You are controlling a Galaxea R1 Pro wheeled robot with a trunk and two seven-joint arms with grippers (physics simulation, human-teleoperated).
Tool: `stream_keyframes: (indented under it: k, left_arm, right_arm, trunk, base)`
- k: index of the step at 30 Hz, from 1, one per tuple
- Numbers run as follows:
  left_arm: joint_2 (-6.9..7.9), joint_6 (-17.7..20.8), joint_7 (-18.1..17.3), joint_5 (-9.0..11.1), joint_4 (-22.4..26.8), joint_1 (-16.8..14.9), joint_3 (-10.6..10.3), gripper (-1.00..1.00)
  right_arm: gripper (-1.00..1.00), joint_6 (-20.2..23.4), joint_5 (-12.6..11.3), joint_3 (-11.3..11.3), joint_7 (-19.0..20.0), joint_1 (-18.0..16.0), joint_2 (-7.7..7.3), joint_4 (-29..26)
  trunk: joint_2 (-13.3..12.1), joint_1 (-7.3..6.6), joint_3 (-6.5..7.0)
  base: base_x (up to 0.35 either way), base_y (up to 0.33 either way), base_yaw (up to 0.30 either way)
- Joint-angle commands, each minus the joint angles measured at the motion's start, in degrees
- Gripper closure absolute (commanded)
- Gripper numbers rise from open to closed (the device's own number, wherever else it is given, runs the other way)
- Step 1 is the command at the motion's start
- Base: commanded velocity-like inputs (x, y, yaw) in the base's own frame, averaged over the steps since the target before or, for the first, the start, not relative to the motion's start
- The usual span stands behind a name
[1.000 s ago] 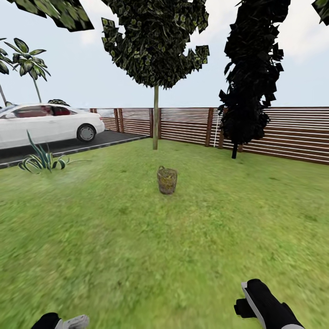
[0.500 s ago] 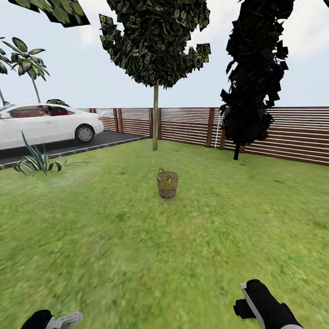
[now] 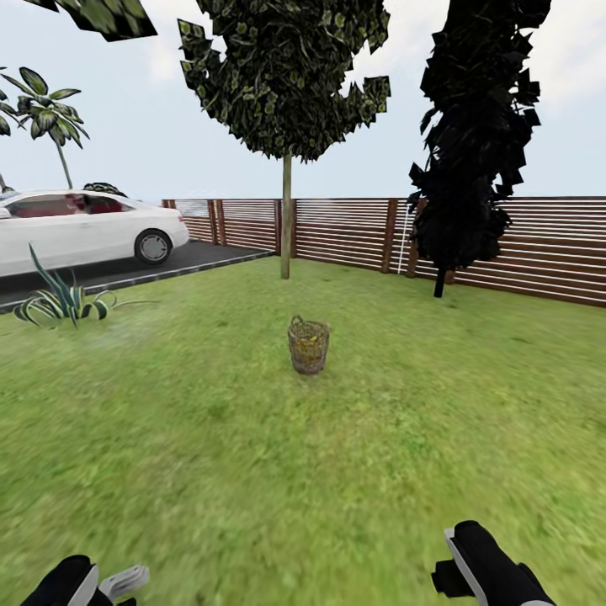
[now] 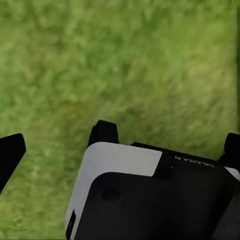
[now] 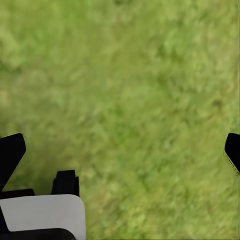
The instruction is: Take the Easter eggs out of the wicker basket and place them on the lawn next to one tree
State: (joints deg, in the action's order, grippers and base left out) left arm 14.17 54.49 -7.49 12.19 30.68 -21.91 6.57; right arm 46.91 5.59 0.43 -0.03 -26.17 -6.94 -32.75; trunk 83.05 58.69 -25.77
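The basket (image 3: 308, 345) stands upright mid-lawn (image 3: 252, 454), yellow eggs (image 3: 310, 340) showing inside, the tree (image 3: 286, 219) beyond it by the fence (image 3: 522, 244). Both pincers, left (image 4: 120, 150) and right (image 5: 120, 150), hang apart over grass.

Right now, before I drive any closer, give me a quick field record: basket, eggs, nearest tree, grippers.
basket: wicker basket upright on the lawn, ahead of both arms
eggs: yellow visible through the weave; count unclear
tree: pale trunk beyond the basket, before the fence
left gripper: open, over grass
right gripper: open, over grass
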Motion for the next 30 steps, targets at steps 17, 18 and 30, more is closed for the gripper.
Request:
stream_keyframes:
  k: [17,18,30]
  left_arm:
    - [-0.05,0.3,-0.4,-0.3,0.1,-0.1,0.1,-1.00]
    - [-0.07,0.3,-0.4,-0.3,0.1,-0.1,0.1,-1.00]
    - [0.21,0.3,-0.4,-0.4,0.3,-0.1,0.2,-1.00]
  right_arm:
    - [-1.00,0.3,1.0,0.3,0.2,0.0,0.00,0.0]
    - [-1.00,0.3,1.0,0.3,0.2,0.0,0.00,0.0]
    - [-1.00,0.3,0.8,0.0,0.2,0.0,-0.08,0.0]
  trunk:
    - [0.0,0.04,-0.07]
    - [0.0,0.04,-0.07]
    - [0.0,0.04,-0.07]
  base:
    - [0.343,0.000,0.000]
    - [0.343,0.000,0.000]
    - [0.343,0.000,0.000]
